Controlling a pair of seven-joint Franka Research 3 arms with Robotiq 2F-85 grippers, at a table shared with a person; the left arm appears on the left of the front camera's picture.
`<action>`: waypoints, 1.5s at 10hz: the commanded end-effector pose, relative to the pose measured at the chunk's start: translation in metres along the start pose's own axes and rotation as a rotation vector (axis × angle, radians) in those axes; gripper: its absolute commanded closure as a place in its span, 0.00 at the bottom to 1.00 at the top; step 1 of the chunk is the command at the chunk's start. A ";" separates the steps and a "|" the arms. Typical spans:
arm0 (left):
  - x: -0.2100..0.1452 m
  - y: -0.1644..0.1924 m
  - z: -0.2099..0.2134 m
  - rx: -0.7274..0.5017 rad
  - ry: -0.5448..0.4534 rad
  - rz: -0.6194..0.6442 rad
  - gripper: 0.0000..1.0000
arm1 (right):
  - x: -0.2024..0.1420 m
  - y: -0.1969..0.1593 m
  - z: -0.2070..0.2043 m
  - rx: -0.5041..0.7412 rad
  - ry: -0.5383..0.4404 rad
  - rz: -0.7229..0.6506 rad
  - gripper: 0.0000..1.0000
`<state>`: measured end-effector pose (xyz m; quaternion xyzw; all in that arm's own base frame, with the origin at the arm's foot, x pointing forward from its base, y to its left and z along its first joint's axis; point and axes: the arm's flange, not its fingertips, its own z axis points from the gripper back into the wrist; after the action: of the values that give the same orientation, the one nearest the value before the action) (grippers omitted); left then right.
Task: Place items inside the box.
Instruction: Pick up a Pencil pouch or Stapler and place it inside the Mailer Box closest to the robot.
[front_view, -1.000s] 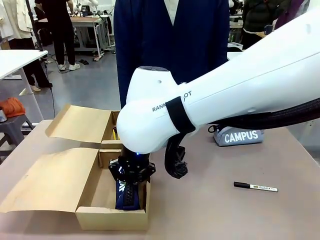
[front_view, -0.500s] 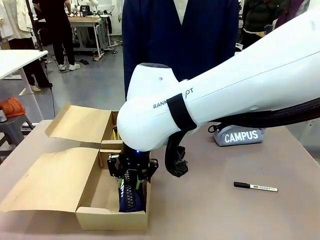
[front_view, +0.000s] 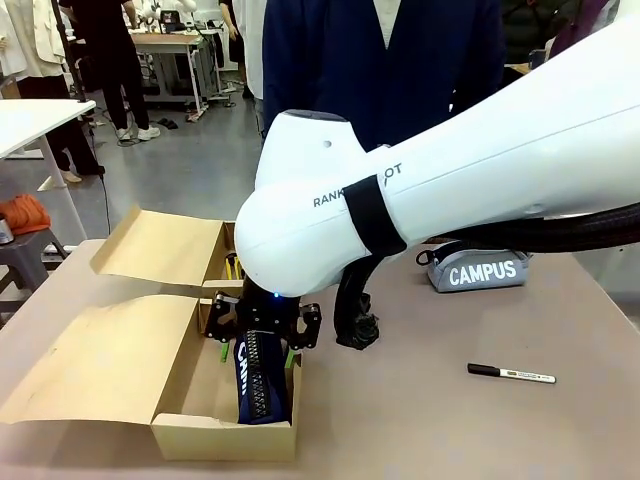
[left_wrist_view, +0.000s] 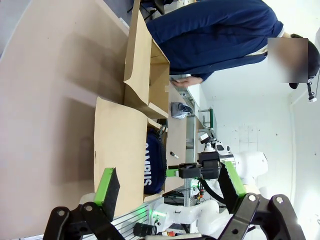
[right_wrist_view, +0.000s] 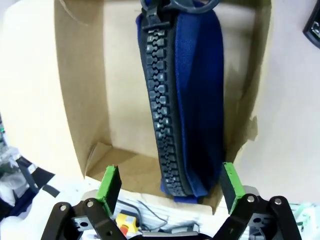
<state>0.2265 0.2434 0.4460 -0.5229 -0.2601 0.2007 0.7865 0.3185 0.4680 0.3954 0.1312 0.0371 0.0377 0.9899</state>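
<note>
Logged navy "CAMPUS" pouch (front_view: 258, 388) (right_wrist_view: 186, 95) (left_wrist_view: 153, 167) on edge, zip upward, in the larger compartment of the cardboard box (front_view: 225, 438), at 7 o'clock in the front view. Found right claw (front_view: 257, 352) (right_wrist_view: 170, 184) just above it, spread wide, green pads either side of the pouch, gripping nothing. Saw yellow items (front_view: 232, 268) in the smaller compartment, too small to name. Noted flap lids (front_view: 105, 360) lying open toward 9 o'clock. Recorded grey "CAMPUS" pouch (front_view: 478, 270) at 2 o'clock from the box on the tabletop (front_view: 420, 425), black marker pen (front_view: 510, 375) at 3 o'clock, both well apart from it. Found left claw (left_wrist_view: 170, 182) wide, empty. Noted person (front_view: 380, 60) at 12 o'clock, far side
</note>
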 end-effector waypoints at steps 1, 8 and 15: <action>0.001 -0.001 0.000 -0.019 -0.007 -0.017 0.00 | -0.019 -0.014 0.015 0.046 0.000 0.049 0.00; 0.001 -0.001 0.000 -0.019 -0.007 -0.017 0.00 | -0.027 -0.006 0.035 0.103 0.013 0.092 0.00; 0.001 -0.001 0.000 -0.019 -0.007 -0.017 0.00 | -0.042 -0.117 0.086 0.185 0.297 0.210 0.00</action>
<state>0.2263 0.2436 0.4458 -0.5229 -0.2604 0.2007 0.7864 0.2932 0.3791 0.4411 0.2053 0.1651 0.1487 0.9532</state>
